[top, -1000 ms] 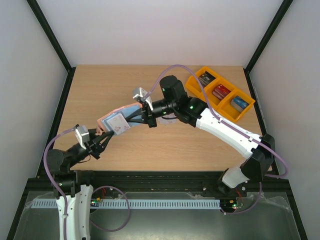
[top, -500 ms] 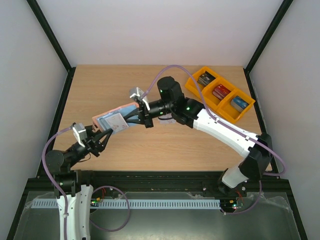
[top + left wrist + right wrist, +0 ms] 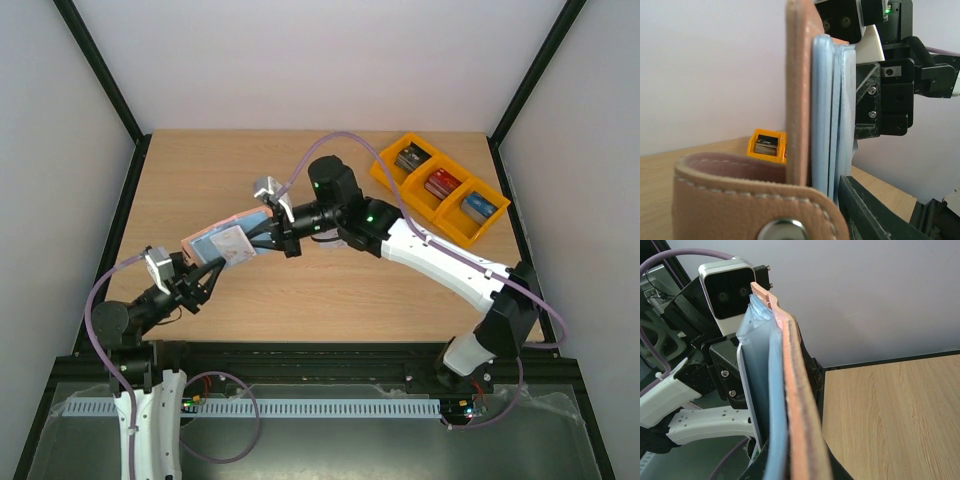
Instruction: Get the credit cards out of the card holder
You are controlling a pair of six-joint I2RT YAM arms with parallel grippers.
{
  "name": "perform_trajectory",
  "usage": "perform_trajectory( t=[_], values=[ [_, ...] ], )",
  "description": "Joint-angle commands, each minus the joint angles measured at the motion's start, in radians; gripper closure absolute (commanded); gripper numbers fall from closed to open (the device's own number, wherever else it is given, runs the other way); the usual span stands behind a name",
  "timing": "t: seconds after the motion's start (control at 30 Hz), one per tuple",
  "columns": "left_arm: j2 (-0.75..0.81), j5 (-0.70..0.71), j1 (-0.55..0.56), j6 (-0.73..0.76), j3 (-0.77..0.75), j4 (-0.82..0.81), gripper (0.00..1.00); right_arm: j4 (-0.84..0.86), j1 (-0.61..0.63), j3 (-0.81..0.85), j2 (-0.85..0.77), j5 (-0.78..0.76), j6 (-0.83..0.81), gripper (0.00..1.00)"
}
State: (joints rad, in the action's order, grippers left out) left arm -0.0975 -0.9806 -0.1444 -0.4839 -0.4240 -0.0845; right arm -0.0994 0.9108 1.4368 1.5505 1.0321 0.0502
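Card holder hangs in the air left of centre in the overhead view. It is open with its blue pockets up, and a whitish credit card shows against the blue. My right arm sweeps in a long arc from the lower right, and my right pincer is clamped tight on the holder's upper-right end. My left arm stretches low from the lower left. My left pincer straddles the holder's lower-left end, fingers apart. Below lies a pale wooden table. Orange bins of dark, red and blue boxes stand at the upper right. White walls and black frame posts close the space in.
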Motion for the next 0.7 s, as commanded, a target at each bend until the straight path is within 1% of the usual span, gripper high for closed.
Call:
perform_trajectory(
  t=[0.0,0.1,0.17,0.27,0.33,0.37,0.47,0.67],
  values=[
    [0.01,-0.006,0.0,-0.017,0.011,-0.04,0.57,-0.009,0.031,0.033,0.025,0.022,-0.037,0.98],
    [0.01,-0.009,0.0,-0.024,0.014,-0.047,0.59,-0.035,0.031,0.045,0.032,0.016,-0.052,0.98],
    [0.012,-0.016,0.0,-0.025,0.016,-0.049,0.65,-0.04,0.031,0.048,0.031,0.008,-0.057,0.98],
    [0.017,-0.045,0.0,-0.029,0.015,-0.055,0.81,-0.04,0.031,0.047,0.026,-0.019,-0.058,0.98],
    [0.02,-0.05,0.0,-0.037,0.015,-0.053,0.95,-0.051,0.031,0.053,0.025,-0.036,-0.071,0.98],
    [0.023,-0.045,0.0,-0.049,0.015,-0.05,0.97,-0.062,0.031,0.056,0.023,-0.041,-0.08,0.98],
    [0.026,-0.03,0.0,-0.104,0.018,-0.062,0.98,-0.082,0.026,0.054,0.016,-0.065,-0.106,0.97],
    [0.028,0.022,-0.003,-0.199,0.034,-0.088,0.98,-0.109,-0.004,0.036,-0.002,-0.12,-0.118,0.81]
  ],
)
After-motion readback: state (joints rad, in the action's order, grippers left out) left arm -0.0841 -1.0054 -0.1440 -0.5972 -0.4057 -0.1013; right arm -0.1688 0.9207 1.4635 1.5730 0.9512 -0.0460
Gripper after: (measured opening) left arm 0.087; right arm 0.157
